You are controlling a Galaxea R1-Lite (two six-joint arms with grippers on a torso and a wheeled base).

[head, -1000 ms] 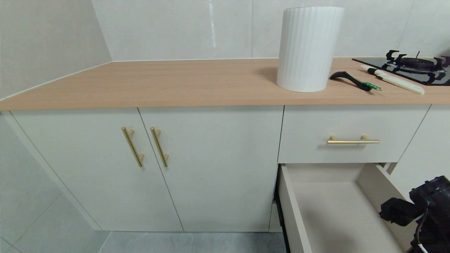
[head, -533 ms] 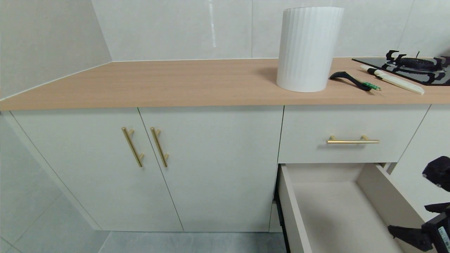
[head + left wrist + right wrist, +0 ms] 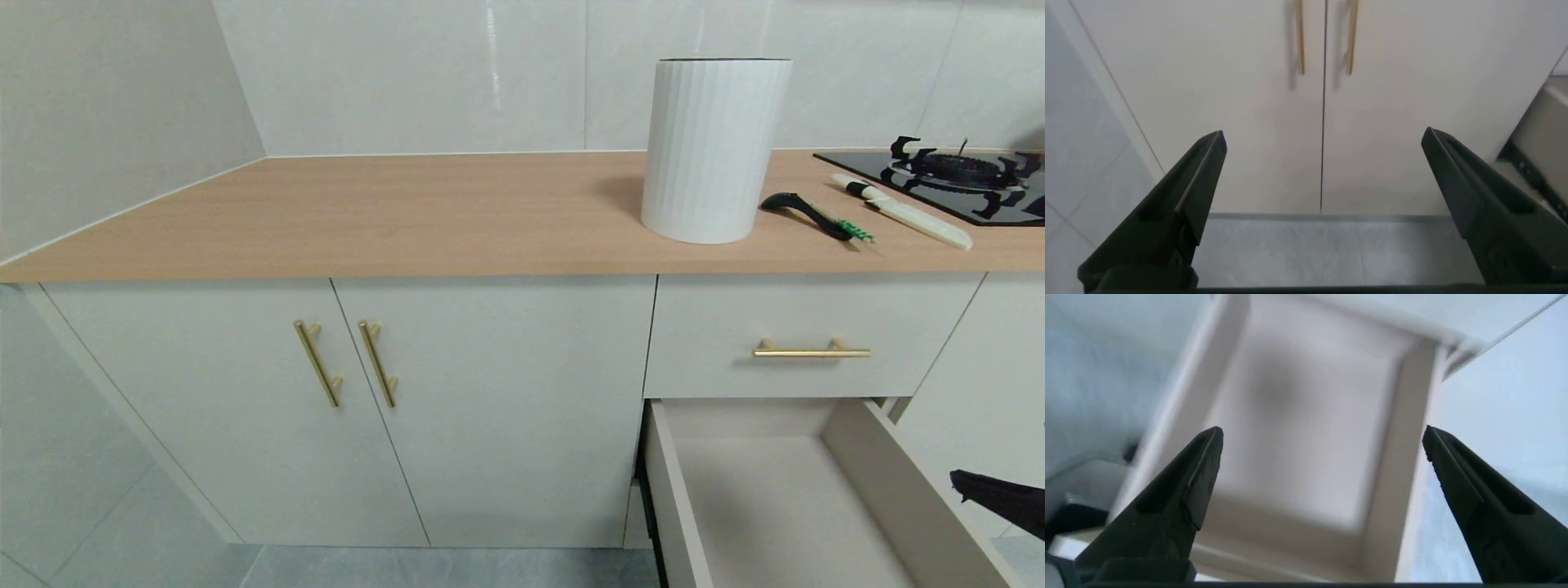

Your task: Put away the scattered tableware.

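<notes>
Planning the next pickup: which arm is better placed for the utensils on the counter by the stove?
Probably right. The right end effector, open, is over the open drawer, below the counter end where the black-handled utensil and white knife lie. The left end effector faces the cabinet doors, farther left.

Black-handled, green-tipped utensil (image 3: 808, 214) flat on worktop (image 3: 408, 204), cream knife (image 3: 902, 211) lying at its 3 o'clock, apart, both angled alike

wooden countertop (image 3: 408, 204) | 2 cabinet doors (image 3: 506, 408) below it — gold handles (image 3: 377, 363) | gas stove (image 3: 963, 171) — countertop's far right
</notes>
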